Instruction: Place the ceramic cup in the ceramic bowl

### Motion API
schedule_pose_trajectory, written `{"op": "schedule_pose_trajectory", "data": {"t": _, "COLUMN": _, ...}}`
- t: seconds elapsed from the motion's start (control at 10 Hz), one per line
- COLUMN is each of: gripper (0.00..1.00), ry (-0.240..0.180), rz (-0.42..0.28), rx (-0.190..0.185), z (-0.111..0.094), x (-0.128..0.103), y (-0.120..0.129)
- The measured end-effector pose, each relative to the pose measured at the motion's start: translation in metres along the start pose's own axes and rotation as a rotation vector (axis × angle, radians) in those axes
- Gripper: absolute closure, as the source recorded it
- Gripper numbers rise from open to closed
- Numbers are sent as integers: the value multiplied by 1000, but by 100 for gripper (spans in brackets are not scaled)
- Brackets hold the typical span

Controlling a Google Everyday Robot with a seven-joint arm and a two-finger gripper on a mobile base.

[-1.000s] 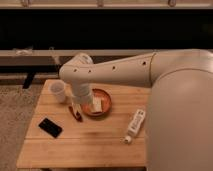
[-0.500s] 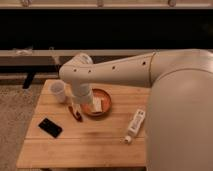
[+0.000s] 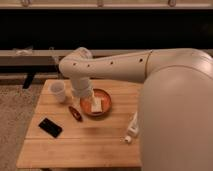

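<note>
Wooden and pale, the surface (image 3: 90, 145) carries all the things in view. The ceramic cup (image 3: 57, 91) stands upright near the far left corner, white and plain, with bare wood around it. It is outside the ceramic bowl (image 3: 105, 99), which lies to its right near the middle of the far half of the surface, and the two do not touch.

The robot's large white arm (image 3: 112, 66) comes in from the right side, passes above the far edge and bends down over the bowl. The gripper (image 3: 95, 105) hangs at the end of it, well above the inside of the bowl, where a pale blocky shape shows against the orange-brown glaze. Whether that shape touches the bowl cannot be told, but the gripper is partly open. It does not hold the cup, which stands apart to its left.

A small red-brown elongated object (image 3: 75, 113) lies just beside the bowl's near left rim, on a slant. A flat black rectangular object (image 3: 50, 127) lies closer to the near left corner, well apart from the cup. A long white bar (image 3: 132, 126) lies by the right edge, partly behind the robot's bulky body (image 3: 177, 115).
</note>
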Motion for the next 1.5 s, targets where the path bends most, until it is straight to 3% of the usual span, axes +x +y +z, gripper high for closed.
{"op": "schedule_pose_trajectory", "data": {"t": 0.2, "gripper": 35, "ry": -9, "rz": -20, "rx": -12, "z": -5, "x": -60, "y": 1}}
{"op": "schedule_pose_trajectory", "data": {"t": 0.3, "gripper": 35, "ry": -8, "rz": -35, "rx": -21, "z": -5, "x": -77, "y": 9}}
{"op": "schedule_pose_trajectory", "data": {"t": 0.6, "gripper": 35, "ry": -1, "rz": -119, "rx": -83, "z": -5, "x": -144, "y": 50}}
{"op": "schedule_pose_trajectory", "data": {"t": 0.9, "gripper": 35, "ry": 21, "rz": -247, "rx": -95, "z": 9, "x": -181, "y": 99}}
{"op": "schedule_pose_trajectory", "data": {"t": 1.2, "gripper": 35, "ry": 54, "rz": -312, "rx": -76, "z": 43, "x": -196, "y": 115}}
{"op": "schedule_pose_trajectory", "data": {"t": 1.5, "gripper": 35, "ry": 73, "rz": -329, "rx": -50, "z": 61, "x": -198, "y": 121}}
